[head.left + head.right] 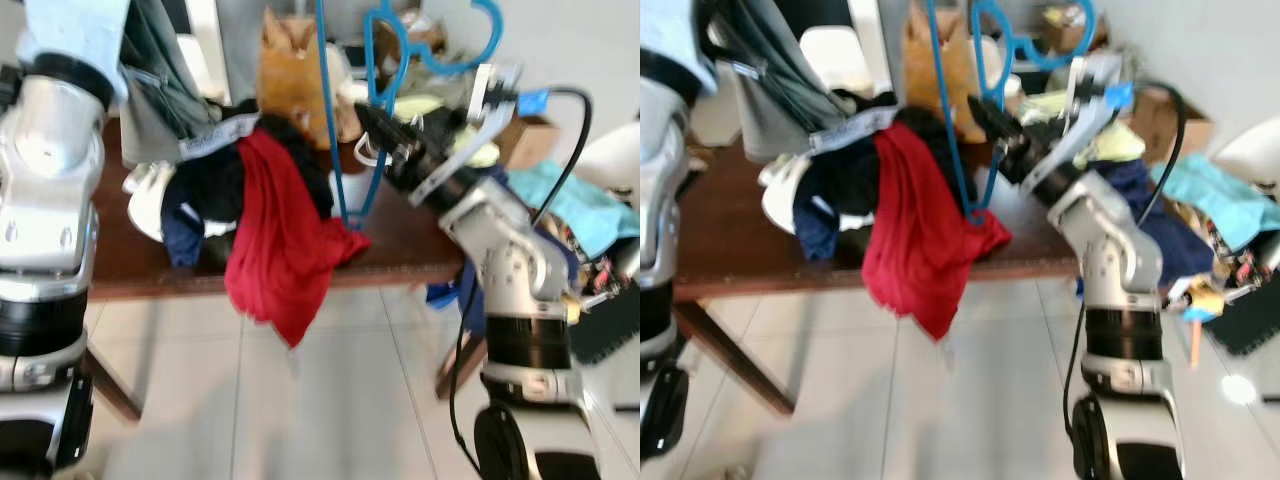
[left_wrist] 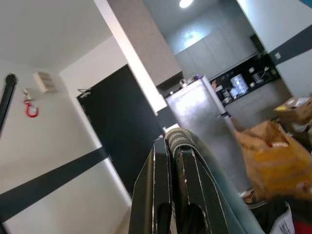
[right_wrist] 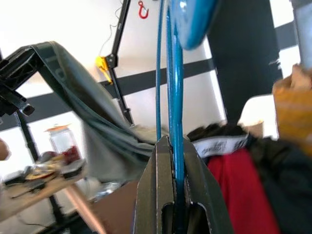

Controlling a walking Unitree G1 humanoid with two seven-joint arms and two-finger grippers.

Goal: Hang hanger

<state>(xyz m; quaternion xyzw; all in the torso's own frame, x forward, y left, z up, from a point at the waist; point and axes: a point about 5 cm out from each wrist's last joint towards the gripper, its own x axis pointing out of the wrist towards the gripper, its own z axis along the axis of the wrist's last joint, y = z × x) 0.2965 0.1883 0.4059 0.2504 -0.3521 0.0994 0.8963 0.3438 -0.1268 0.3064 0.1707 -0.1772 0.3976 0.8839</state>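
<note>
My right hand (image 1: 375, 120) pinches the thin blue plastic hanger (image 1: 385, 70) over the brown wooden table (image 1: 400, 245); left hand (image 2: 168, 195) clamps grey cloth (image 2: 214, 180).

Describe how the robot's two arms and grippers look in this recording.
Both arms are silver-grey metal in rounded segments with black ring joints. The right arm carries a black cable looping to a blue plug near the wrist, and a pale bracket there. The right gripper and left gripper have long black fingers.
</note>
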